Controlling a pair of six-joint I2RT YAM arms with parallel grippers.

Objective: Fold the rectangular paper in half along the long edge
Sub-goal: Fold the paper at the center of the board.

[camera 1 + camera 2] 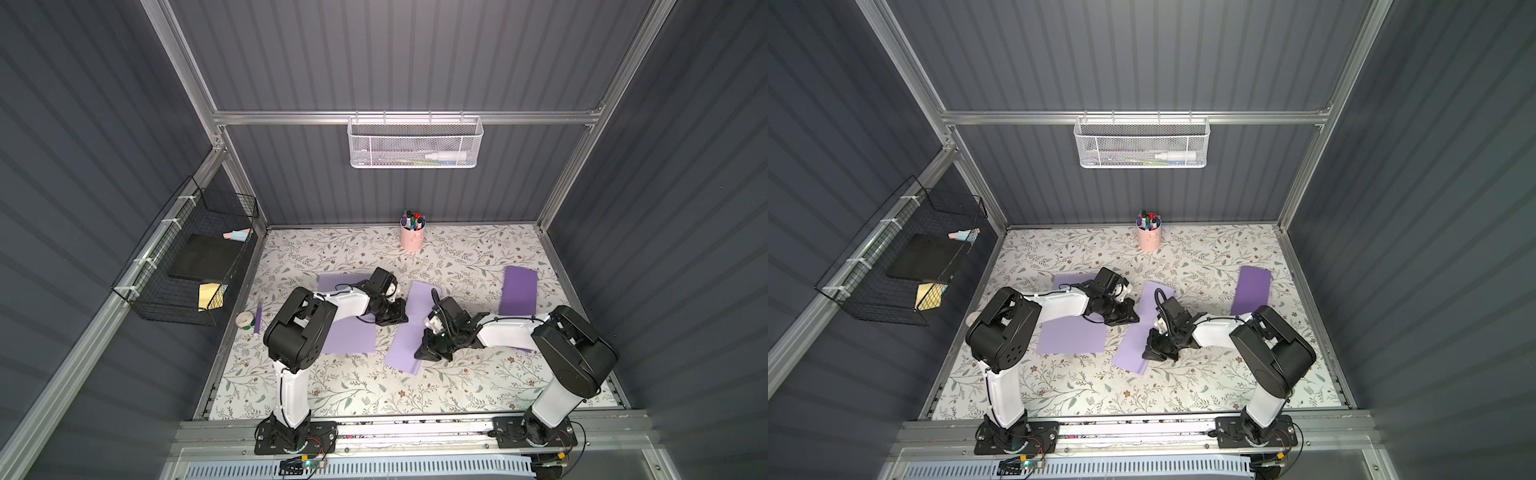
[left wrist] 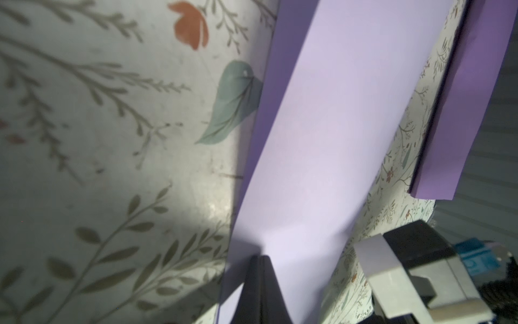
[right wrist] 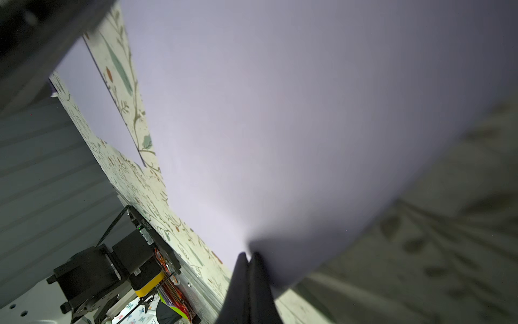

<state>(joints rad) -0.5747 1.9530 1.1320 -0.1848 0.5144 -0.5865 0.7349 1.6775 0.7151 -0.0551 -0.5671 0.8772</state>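
The rectangular paper [image 1: 409, 328] [image 1: 1138, 336] is light purple and lies mid-table as a long narrow strip, slanted. In the left wrist view the paper [image 2: 322, 126] shows a darker purple band along one long side. My left gripper [image 1: 404, 311] [image 1: 1136, 316] is shut, and its tips [image 2: 260, 256] rest on the strip's far part. My right gripper [image 1: 417, 355] [image 1: 1145, 355] is also shut, with its tips [image 3: 248, 254] against the paper [image 3: 280, 112] near its front end. Nothing shows between either pair of fingers.
A larger purple sheet [image 1: 349, 336] lies under the left arm. Another purple strip [image 1: 519, 291] lies at the right. A pink cup of markers [image 1: 412, 239] stands at the back, and a tape roll [image 1: 244, 320] at the left edge. A black wire basket [image 1: 187, 266] and a white mesh basket [image 1: 415, 143] hang on the walls.
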